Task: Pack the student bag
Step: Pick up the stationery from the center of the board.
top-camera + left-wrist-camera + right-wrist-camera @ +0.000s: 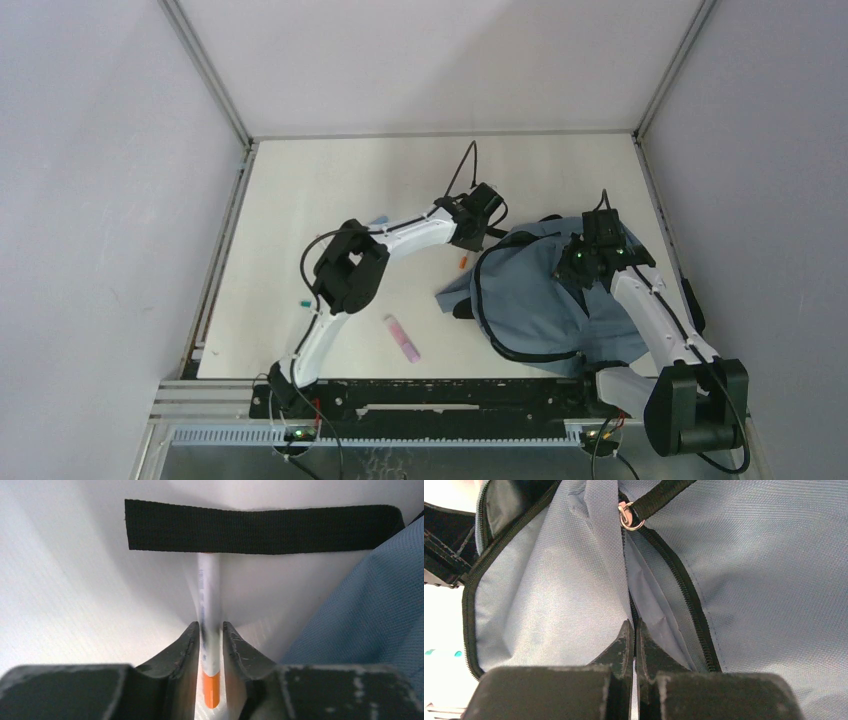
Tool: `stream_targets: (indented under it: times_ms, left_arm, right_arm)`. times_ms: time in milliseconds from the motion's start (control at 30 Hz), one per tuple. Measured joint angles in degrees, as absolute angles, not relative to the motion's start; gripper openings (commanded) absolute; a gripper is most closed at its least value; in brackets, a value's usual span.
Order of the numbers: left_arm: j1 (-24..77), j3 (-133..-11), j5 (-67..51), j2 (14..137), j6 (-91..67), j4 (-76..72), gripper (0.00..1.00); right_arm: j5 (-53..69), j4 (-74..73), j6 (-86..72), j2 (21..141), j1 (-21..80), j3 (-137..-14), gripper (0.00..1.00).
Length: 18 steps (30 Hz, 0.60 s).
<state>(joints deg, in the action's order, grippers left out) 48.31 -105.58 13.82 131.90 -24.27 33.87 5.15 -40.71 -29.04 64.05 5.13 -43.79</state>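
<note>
From the overhead view I saw the student bag (545,300) lying slumped on the right part of the desk (330,190), just ahead of the right arm's base, its dusty-blue cloth rumpled and a black zip line curving round its near-left side. The right hand (592,262) was down on the bag's far part. Through its wrist camera the right hand (634,625) had its two fingers pressed together, tips set against the blue cloth right beside a black zip track. Whether a fold of cloth was caught between them I could not tell. A small metal ring (630,519) on a black pull tab sat further along that zip.

The left hand (468,245) reached across to the bag's far-left edge. In its wrist view the left hand (210,628) was closing on a white pen (209,587) with an orange end, a finger on each side of the barrel, which looked a little blurred. The pen lay on the desk and its far end ran under a flat black strap (260,530) stretched across the white surface. Blue cloth of the bag filled the right of that view, near the pen but apart from it.

A pink stick-shaped thing (402,338) lay on the desk to the left of the bag, well apart from both hands
</note>
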Motion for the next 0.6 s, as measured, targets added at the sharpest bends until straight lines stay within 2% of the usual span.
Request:
stream_targets:
  times_ms: [67,167,300,600]
  left_arm:
    - [48.1,-105.6,13.89,131.9,-24.56,34.02,0.17]
    - [47.72,-105.6,13.87,131.9,-24.49,34.3,0.15]
    - [46.63,-105.32,13.78,131.57,-24.38,34.7,0.0]
    - [41.69,-94.94,12.23,124.14,-22.35,34.87,0.0]
  right_arm:
    - [5.67,-40.73,-29.04,63.59,4.86,-43.79,0.0]
    - [6.5,-40.86,-29.04,63.13,4.62,-43.79,0.0]
    - [6.76,-41.04,-29.04,62.98,4.51,-43.75,0.0]
    - [10.37,-38.37,-32.49,63.29,5.67,-41.28,0.0]
